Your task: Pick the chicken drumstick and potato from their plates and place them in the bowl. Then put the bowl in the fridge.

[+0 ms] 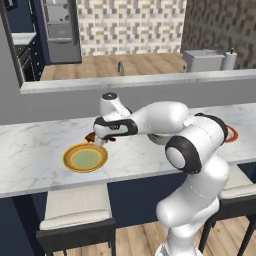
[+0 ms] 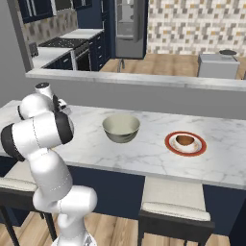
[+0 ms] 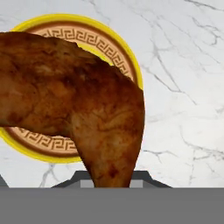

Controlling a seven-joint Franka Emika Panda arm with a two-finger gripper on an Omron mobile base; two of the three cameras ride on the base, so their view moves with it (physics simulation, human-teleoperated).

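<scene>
Gripping chicken drumstick in closed jaws above plate | right base view: bowl, potato

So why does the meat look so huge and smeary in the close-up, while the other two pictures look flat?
Hand view: the chicken drumstick sits right at the lens, so its texture looks stretched and soft. Left base view: even light, only a faint shadow by the plate. Right base view: no glare on the bowl.
</scene>
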